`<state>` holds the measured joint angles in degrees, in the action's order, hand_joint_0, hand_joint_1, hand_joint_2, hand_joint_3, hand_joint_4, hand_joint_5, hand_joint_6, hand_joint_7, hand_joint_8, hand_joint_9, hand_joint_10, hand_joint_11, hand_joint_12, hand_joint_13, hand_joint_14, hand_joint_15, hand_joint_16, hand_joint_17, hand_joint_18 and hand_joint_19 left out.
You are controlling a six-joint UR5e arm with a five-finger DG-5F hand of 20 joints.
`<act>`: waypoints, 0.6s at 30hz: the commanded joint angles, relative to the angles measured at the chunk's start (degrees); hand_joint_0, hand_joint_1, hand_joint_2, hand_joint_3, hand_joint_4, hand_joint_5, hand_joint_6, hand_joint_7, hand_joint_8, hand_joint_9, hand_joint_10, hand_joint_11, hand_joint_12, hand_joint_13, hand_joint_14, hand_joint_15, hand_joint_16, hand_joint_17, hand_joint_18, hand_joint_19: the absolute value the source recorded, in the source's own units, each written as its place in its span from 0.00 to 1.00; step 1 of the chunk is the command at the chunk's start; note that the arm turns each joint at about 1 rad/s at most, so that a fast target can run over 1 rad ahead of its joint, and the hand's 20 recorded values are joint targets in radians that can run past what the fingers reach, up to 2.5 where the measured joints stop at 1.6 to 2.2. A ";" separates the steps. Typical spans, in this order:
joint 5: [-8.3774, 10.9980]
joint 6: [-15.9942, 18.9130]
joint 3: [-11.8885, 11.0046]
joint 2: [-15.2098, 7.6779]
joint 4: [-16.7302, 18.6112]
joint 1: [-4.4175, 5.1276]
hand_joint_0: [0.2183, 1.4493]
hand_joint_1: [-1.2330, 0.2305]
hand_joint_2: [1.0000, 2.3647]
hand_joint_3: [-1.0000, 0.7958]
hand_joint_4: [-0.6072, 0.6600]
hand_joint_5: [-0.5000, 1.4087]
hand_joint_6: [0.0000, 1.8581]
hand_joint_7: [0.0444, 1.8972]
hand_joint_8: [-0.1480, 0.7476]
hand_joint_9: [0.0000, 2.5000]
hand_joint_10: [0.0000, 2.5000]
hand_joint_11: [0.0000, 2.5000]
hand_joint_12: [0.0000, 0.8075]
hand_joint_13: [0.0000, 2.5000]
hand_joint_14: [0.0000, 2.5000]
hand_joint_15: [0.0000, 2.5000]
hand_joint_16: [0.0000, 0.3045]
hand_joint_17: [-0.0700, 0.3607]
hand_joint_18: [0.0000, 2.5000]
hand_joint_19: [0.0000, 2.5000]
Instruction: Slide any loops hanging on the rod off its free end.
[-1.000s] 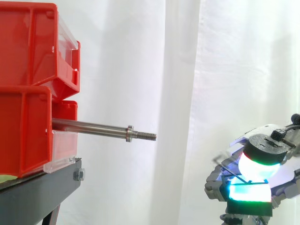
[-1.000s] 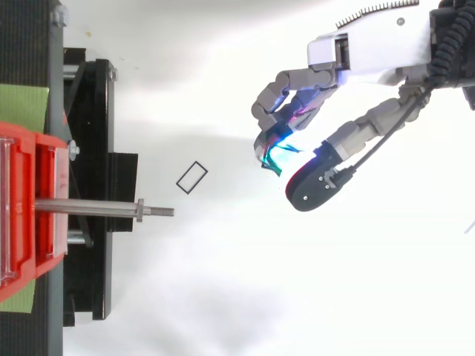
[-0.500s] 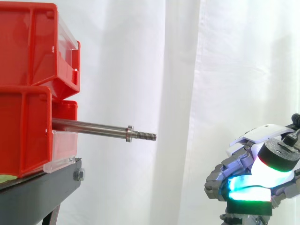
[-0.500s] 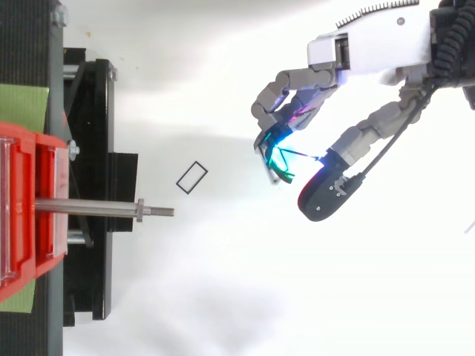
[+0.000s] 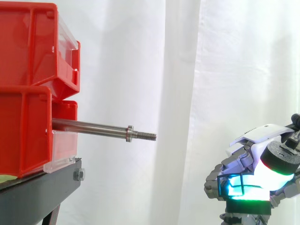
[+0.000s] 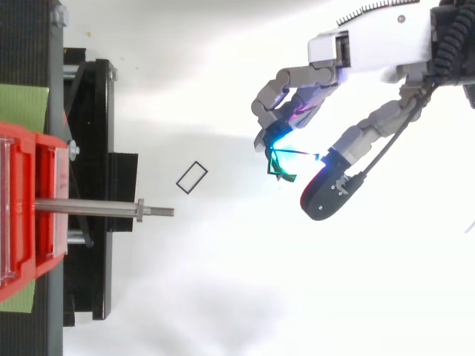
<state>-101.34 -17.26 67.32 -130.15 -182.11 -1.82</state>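
The steel rod (image 5: 91, 127) is sticking out to the right from between the stacked red bins (image 5: 28, 47) on the black stand (image 5: 40, 187), its threaded free end pointing toward the white curtain (image 5: 187, 70). Well off to the right and lower down, the hand (image 6: 371, 44) is hanging with its fingers curled inward. A thin dark wire loop (image 5: 232, 184) is dangling at the glowing cyan fingertips (image 6: 271, 141), hooked there and hanging just below them when seen from above (image 6: 280, 169). The thumb (image 6: 326, 194) is standing spread apart from the fingers, its black-backed pad glowing white and green. So the hand is gripping the loop with its curled fingers alone, well clear of the rod. From above, a small dark rectangular outline (image 6: 192, 177) is lying on the white ground just past the rod's tip, between rod and hand.
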 commanded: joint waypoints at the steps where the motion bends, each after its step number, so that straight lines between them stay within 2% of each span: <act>1: 0.00 0.03 0.00 -0.02 0.00 -0.03 0.34 0.30 0.00 0.31 0.67 0.16 0.37 0.74 0.51 0.29 0.00 0.10 0.42 0.25 0.00 0.00 0.17 0.44 0.28 0.06; 18: 0.00 0.03 0.09 -0.02 -0.18 -0.11 0.30 0.44 0.01 0.32 0.68 0.18 0.38 0.74 0.54 0.32 0.00 0.10 0.42 0.25 0.00 0.00 0.17 0.44 0.29 0.07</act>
<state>-101.34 -17.23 67.37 -130.16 -182.28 -1.91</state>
